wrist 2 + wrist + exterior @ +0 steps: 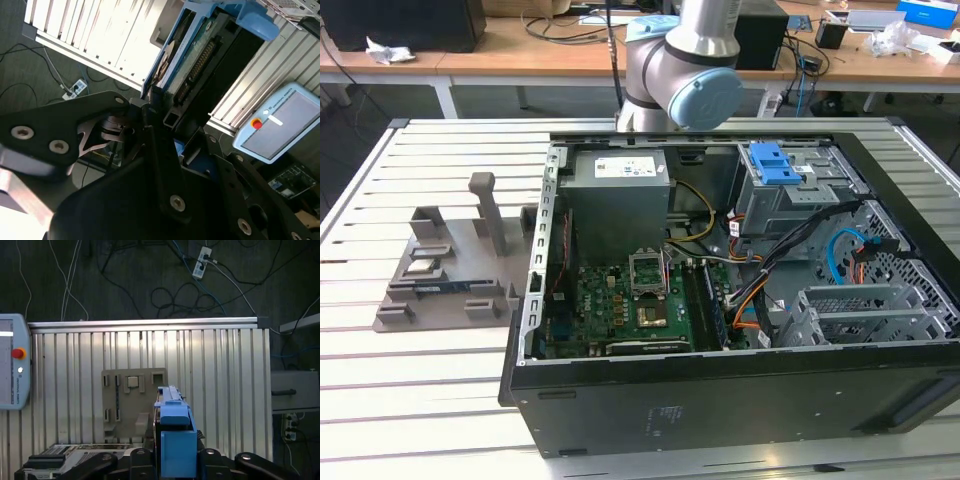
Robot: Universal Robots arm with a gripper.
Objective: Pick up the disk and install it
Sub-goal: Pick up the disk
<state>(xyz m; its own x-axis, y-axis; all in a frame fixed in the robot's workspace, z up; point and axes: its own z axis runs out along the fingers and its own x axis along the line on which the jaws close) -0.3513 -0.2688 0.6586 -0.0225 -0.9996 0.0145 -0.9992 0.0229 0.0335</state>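
The slatted bench carries an open computer case and, on the exterior view's left, a grey fixture. The arm rises behind the case. The disk is a flat slab framed by a blue plastic carrier, clamped edge-on between the closed jaws and held above the bench. The second wrist view shows its connector edge and circuit-board side. The first wrist view shows its blue carrier end-on, with the fixture and a teach pendant beyond.
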